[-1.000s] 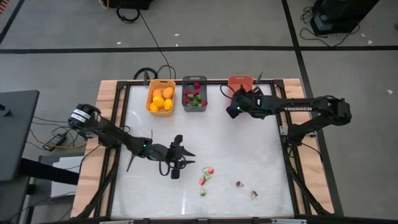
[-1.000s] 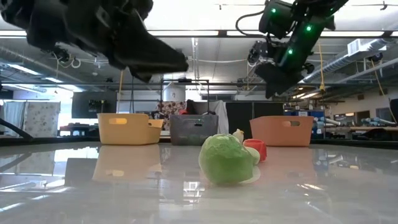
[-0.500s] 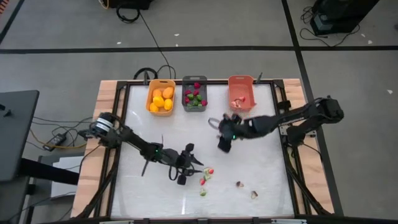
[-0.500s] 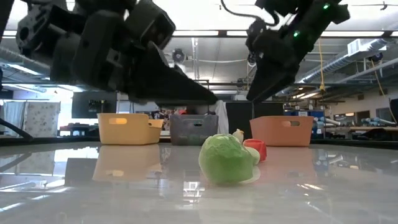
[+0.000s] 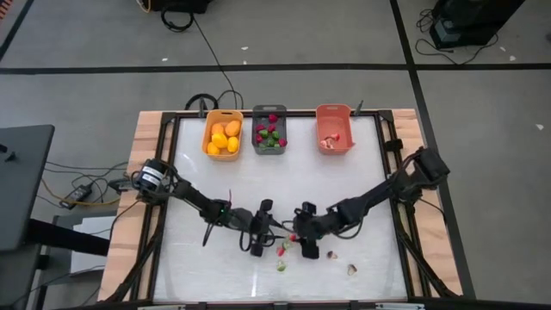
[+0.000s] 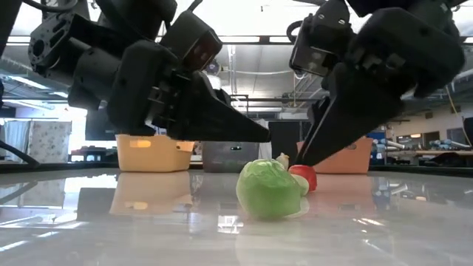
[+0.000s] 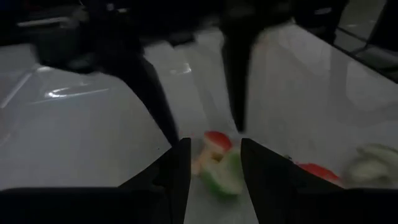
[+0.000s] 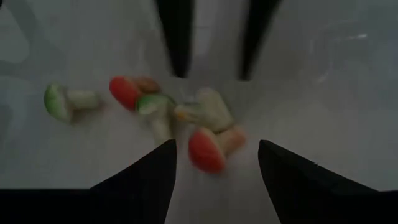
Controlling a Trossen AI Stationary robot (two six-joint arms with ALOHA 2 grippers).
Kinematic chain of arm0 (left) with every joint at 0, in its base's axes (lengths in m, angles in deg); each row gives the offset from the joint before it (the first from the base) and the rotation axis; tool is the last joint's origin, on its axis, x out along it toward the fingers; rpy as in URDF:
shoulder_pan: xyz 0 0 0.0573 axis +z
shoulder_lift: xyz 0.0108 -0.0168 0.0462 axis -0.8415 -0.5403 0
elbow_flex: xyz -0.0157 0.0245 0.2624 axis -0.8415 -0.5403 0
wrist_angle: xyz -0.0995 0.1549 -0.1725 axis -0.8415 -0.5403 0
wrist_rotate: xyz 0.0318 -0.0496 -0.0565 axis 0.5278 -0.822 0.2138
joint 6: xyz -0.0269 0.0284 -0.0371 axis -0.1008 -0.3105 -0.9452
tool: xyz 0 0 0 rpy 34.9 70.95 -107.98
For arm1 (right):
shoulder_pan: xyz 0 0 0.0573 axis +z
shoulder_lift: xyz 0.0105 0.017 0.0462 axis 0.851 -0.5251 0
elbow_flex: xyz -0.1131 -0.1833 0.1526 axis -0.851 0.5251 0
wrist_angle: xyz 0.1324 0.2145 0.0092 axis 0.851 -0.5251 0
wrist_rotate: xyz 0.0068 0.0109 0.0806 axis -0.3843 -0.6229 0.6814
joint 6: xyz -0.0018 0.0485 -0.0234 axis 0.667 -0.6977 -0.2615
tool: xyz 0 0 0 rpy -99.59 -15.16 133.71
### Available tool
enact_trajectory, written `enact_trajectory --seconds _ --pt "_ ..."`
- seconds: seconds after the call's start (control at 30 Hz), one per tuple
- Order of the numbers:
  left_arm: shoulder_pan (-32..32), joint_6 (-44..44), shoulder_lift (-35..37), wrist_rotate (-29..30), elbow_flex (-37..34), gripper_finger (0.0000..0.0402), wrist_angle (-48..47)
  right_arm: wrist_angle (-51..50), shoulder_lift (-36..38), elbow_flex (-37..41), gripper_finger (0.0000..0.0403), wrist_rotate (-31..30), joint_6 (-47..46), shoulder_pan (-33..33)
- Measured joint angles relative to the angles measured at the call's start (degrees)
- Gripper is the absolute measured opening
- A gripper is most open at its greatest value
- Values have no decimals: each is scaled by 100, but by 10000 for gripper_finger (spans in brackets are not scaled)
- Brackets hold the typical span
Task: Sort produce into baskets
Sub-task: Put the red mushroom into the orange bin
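A small cluster of produce (image 5: pixel 285 244) lies near the table's front centre: red-capped and green-capped pieces (image 8: pixel 205 149), and a green piece (image 6: pixel 267 188) in front in the low view. My left gripper (image 5: pixel 274 229) stands open, low at the cluster's left, with a red and green piece (image 7: pixel 217 163) just ahead between its fingertips. My right gripper (image 5: pixel 298 236) stands open at the cluster's right, slanting down, its fingers on either side of a red piece without touching it. The yellow (image 5: pixel 222 133), grey (image 5: pixel 269 129) and coral (image 5: pixel 334 129) baskets line the far edge.
Two more pieces (image 5: pixel 331 255) (image 5: pixel 351 269) lie to the right of the cluster, and one green piece (image 5: pixel 281 267) just nearer the front edge. The two grippers face each other closely over the cluster. The white tabletop (image 5: pixel 344 189) between cluster and baskets is open room.
My right gripper has swung from the coral basket at the far edge toward the near edge and down to the produce cluster, tipping its fingers downward. My left gripper has moved right and down toward the same cluster. The produce has stayed where it was.
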Motion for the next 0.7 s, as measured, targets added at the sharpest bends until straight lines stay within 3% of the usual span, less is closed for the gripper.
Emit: enact_trajectory --seconds 0.17,0.27,0.37,0.53,0.7 --pt "1 -4 7 51 0 147 77 121 -161 -2 234 -171 -46 87" --pt "0 -9 7 145 0 147 77 155 -219 -7 211 -171 -84 87" --pt "2 -9 7 296 0 147 63 197 -288 -4 156 -119 -90 87" --pt "11 -374 7 466 -2 147 52 143 -255 -7 26 -7 -89 72" --pt "121 -918 13 158 -2 147 -45 -614 364 -2 32 -1151 -273 -109"
